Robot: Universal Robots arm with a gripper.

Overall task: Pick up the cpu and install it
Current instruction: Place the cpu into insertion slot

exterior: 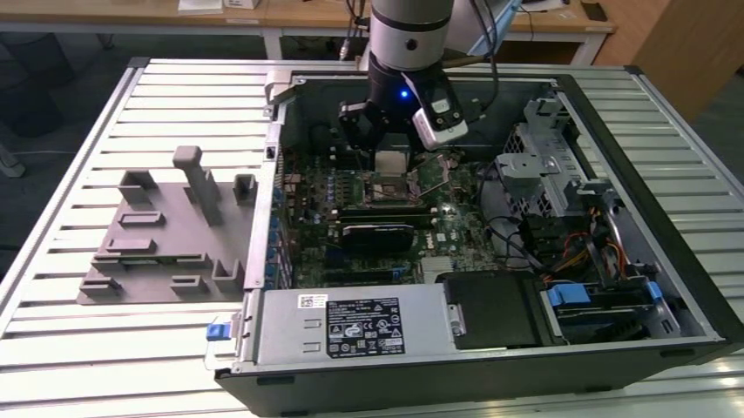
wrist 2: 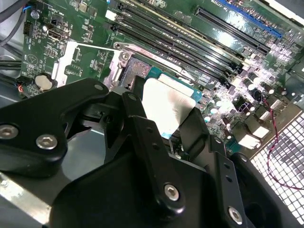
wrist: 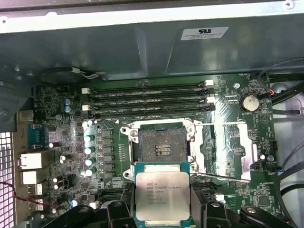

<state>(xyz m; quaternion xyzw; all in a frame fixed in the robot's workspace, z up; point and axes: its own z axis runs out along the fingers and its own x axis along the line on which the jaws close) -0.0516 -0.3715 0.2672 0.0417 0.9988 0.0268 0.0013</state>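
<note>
— Where are we?
— Our gripper [wrist: 163, 213] is clamped on the cpu [wrist: 163, 192] by its edges, holding it just short of the open socket [wrist: 161, 145], not yet seated.
— So we're installing?
— We judge so; seating calls for squaring it to the socket.

Exterior view high; wrist views near — motherboard [wrist: 266, 142]

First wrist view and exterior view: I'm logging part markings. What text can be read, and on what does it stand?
cpu: printed lines on its metal top, too small to read.
White label on the case wall: too blurred to read.
Black label on the power supply: too small to read.
White sticker on the same unit: unreadable.
Nothing can be quoted.
</note>
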